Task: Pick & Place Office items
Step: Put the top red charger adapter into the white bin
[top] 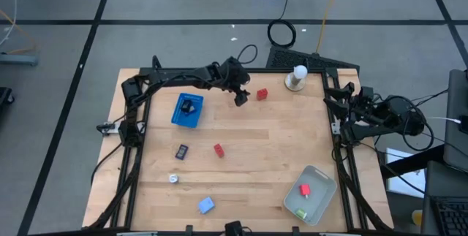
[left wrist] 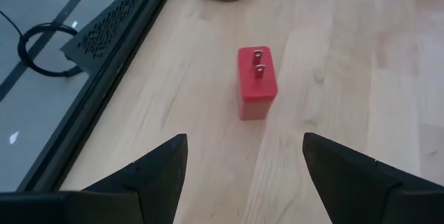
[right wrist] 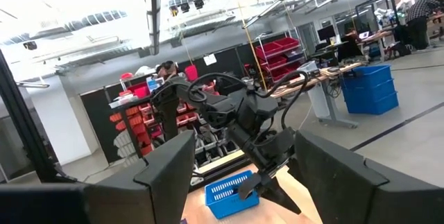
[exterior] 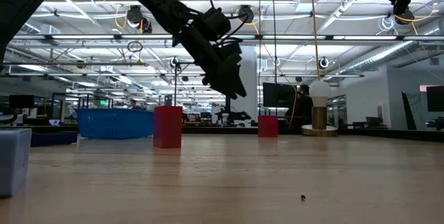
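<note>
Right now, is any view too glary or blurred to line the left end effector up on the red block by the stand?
Left wrist view: the red block is sharp and evenly lit, between the open left end effector fingers. Low view: bright ceiling lights silhouette that arm. High view: even light, no glare.

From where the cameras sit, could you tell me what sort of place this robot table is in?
Most likely an open lab or workshop: exposed ceiling trusses with hanging lights, shelves of red storage bins, and desks with monitors beyond the wooden table.
</note>
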{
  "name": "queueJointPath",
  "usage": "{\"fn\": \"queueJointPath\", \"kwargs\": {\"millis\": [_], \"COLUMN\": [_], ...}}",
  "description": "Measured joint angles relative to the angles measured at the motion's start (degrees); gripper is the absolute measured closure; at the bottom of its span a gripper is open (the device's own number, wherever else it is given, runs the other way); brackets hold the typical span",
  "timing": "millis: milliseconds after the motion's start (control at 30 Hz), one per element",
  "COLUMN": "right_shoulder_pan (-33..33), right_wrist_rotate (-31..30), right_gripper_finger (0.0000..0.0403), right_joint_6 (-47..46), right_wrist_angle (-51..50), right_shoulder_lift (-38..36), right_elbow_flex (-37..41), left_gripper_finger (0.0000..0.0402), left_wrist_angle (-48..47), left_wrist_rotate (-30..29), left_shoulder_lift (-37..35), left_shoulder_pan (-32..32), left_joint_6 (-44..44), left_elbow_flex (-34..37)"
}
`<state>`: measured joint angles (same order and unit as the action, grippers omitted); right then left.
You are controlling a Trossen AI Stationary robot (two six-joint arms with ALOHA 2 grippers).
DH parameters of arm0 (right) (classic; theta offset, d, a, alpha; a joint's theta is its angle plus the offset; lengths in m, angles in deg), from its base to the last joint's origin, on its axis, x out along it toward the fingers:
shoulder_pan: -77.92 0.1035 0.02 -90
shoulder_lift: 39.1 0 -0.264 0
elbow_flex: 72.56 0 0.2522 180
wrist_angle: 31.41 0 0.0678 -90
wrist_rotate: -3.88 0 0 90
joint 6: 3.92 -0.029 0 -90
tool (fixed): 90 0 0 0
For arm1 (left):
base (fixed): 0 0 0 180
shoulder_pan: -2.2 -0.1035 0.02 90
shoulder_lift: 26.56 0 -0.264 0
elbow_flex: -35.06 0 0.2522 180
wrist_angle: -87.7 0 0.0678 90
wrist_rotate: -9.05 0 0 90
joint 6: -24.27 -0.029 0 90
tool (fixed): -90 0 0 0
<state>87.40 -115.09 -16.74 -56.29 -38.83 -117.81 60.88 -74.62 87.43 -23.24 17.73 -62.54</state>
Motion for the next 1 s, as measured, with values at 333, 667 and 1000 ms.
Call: {"fn": "queueJointPath", "kwargs": {"millis": [333, 667, 1000], "right_shoulder_pan": [0.0, 0.0, 0.0], "right_wrist_rotate": [-0.01, -0.1, -1.28], "right_gripper_finger": [0.0161, 0.0161, 0.0161], "right_joint_6": [0.0, 0.0, -0.2], "right_wrist_angle": [0.02, 0.06, 0.17], "right_shoulder_lift": [0.0, 0.02, 0.02], "right_elbow_flex": [-0.02, 0.0, -0.02], "left_gripper_finger": [0.0112, 0.0119, 0.0119], "left_wrist_angle": [0.03, 4.38, -4.33], "left_wrist_rotate": [0.05, 0.08, -2.78], "left_shoulder_lift": [0.0, 4.42, 6.93], "left_shoulder_pan": [-0.62, -0.01, 0.85], "left_joint_6": [0.03, 2.48, -0.74], "left_elbow_flex": [0.0, -0.94, -11.22]}}
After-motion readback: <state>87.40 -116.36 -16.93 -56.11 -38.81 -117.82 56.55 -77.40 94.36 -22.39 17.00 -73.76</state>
